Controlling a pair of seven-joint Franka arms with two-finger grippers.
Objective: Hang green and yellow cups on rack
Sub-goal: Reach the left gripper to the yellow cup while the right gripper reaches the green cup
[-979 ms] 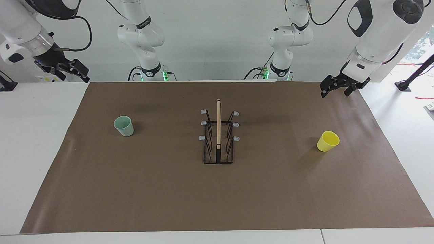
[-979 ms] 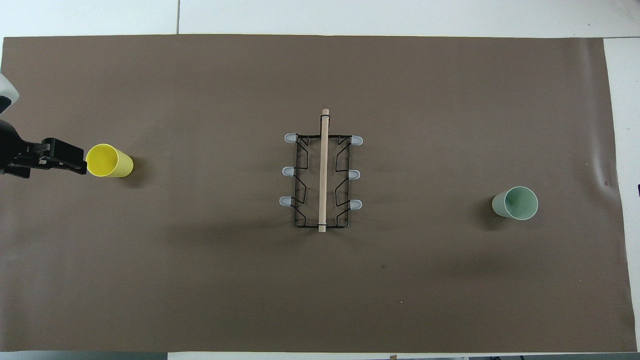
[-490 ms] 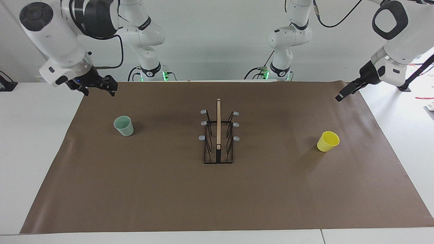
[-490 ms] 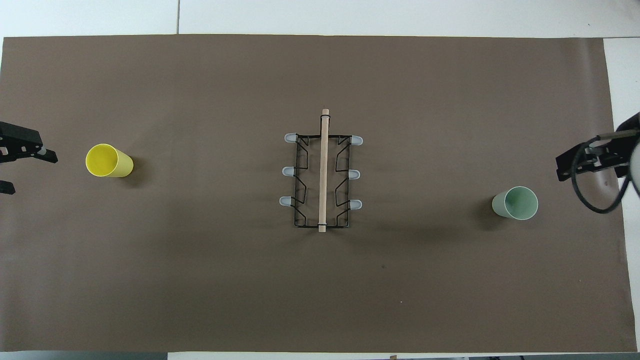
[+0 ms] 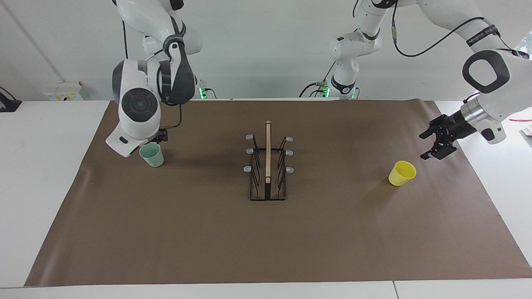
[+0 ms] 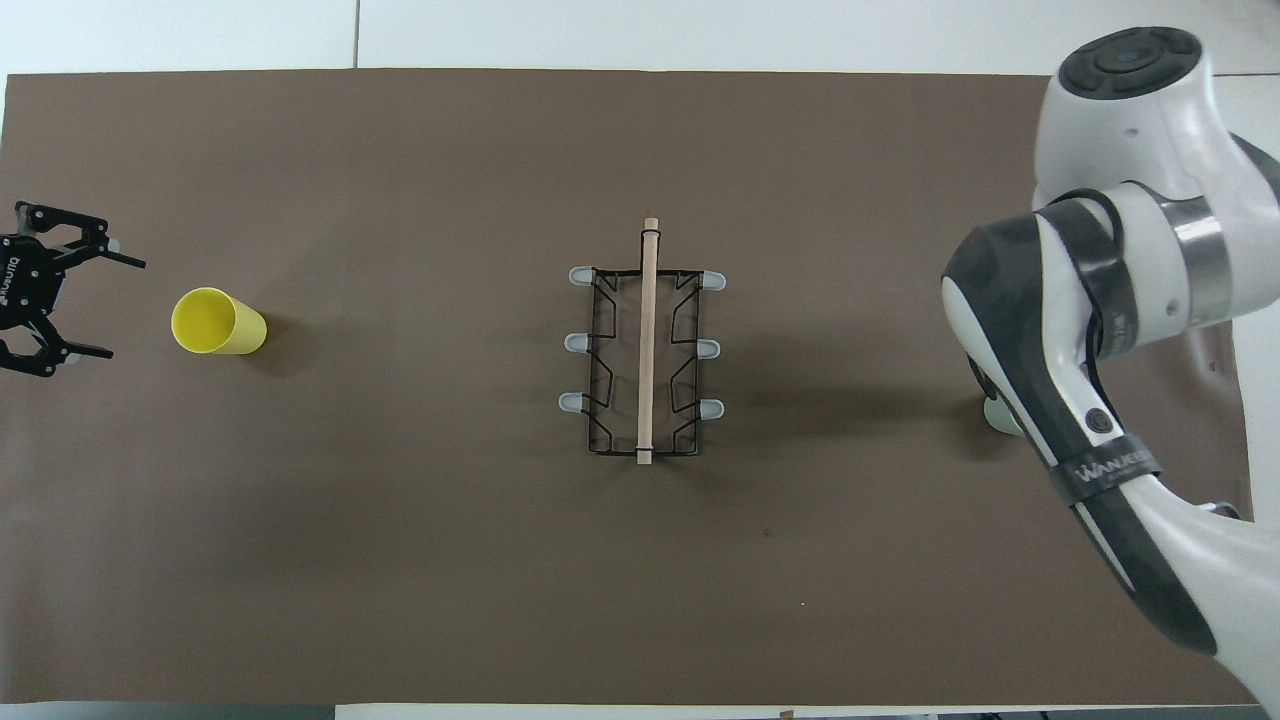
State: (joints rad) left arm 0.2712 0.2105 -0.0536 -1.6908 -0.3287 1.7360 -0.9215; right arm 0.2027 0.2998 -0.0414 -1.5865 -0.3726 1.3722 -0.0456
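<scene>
The rack (image 5: 267, 166) stands upright in the middle of the brown mat (image 5: 266, 232) on the worktop (image 5: 41, 174), its wooden centre bar running toward and away from the robots and all six grey-tipped prongs bare. Both cups stand on the mat well apart from the rack. The green cup (image 5: 151, 154) is toward the right arm's end of the worktop from the rack, mouth up. The yellow cup (image 5: 402, 172) is toward the left arm's end and slightly farther from the robots than the green one.

The facing view shows the whole green cup, with the right tool (image 5: 160, 137) just above the part of its rim nearest the robots, mostly hidden by the arm's wrist; whether its fingers are spread or touch the cup cannot be told. In the overhead view the right arm covers that tool entirely, and only a sliver of the green cup (image 6: 997, 417) shows at the arm's edge.

The left tool (image 5: 432, 144) is well above the mat beside the yellow cup, on the side away from the rack, fingers spread wide and holding nothing. The overhead view shows this gap best: the left tool (image 6: 95, 305) is clearly apart from the yellow cup (image 6: 217, 321), its fingers pointing toward it.
</scene>
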